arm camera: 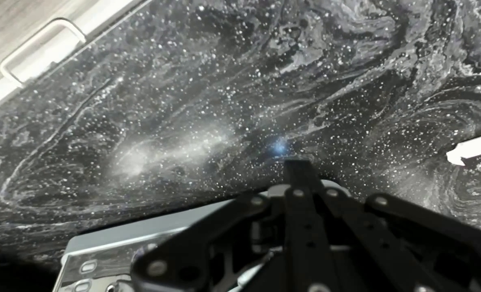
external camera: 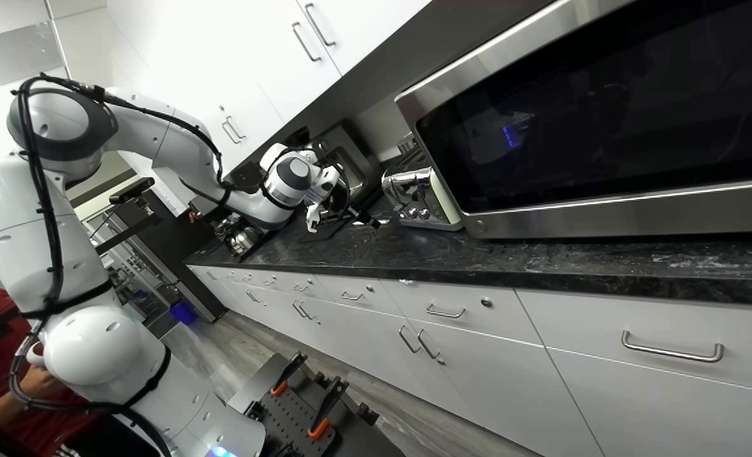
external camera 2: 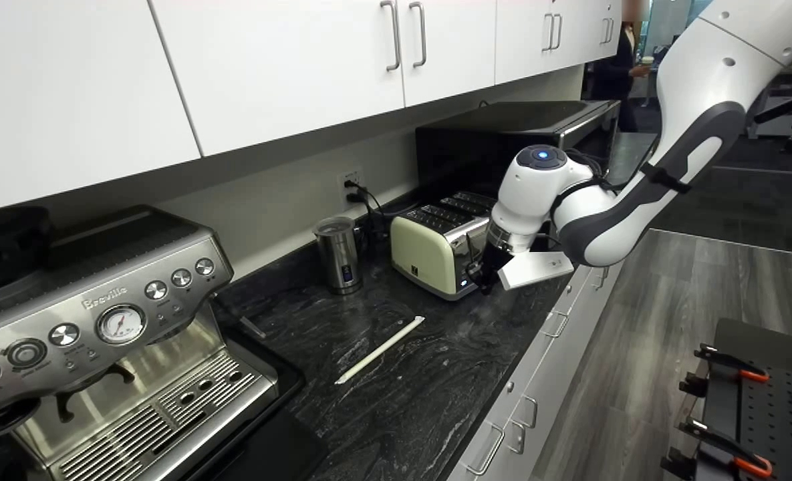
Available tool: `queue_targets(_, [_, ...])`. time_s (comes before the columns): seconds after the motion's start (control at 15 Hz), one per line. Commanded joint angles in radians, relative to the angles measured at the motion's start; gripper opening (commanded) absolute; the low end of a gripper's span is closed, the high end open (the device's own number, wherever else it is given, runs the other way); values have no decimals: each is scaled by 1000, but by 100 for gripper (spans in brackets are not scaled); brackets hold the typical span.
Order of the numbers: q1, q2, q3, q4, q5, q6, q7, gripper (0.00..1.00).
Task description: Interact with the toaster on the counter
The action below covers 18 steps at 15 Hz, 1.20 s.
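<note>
The toaster has pale green sides, a chrome front and dark top slots. It stands on the dark speckled counter (external camera: pixel 509 257) (external camera 2: pixel 402 414) (arm camera: pixel 183 89) in both exterior views (external camera: pixel 421 197) (external camera 2: pixel 422 257). In the wrist view its chrome front and base edge (arm camera: pixel 143 231) show at the lower left, partly hidden by my gripper. My gripper (external camera: pixel 369 219) (external camera 2: pixel 484 277) (arm camera: pixel 299 164) points down low beside the toaster's front face. Its fingers are together with nothing seen between them. I cannot tell whether they touch the toaster. The arm hides part of the front.
A large microwave (external camera: pixel 604 127) (external camera 2: pixel 496 123) stands beside the toaster. A metal jug (external camera 2: pixel 339 257) stands near the wall by plugged cords. A paper-wrapped straw (external camera 2: pixel 381 350) (arm camera: pixel 477 148) lies on the counter. An espresso machine (external camera 2: pixel 101 321) stands further along. White cabinets (external camera 2: pixel 302 67) hang above.
</note>
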<state>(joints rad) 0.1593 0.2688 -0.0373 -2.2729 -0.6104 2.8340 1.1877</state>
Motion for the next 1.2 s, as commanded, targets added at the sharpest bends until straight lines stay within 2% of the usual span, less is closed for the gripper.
queue_targets(0.0, [1, 0, 0, 1, 0, 0, 0, 1])
queue_targets(0.6, [3, 0, -9, 6, -14, 7, -7, 0])
queue_targets(0.87, [-12, 24, -19, 21, -34, 54, -36, 0])
queue_targets(1.13, [-79, 56, 13, 12, 13, 182, -148, 0])
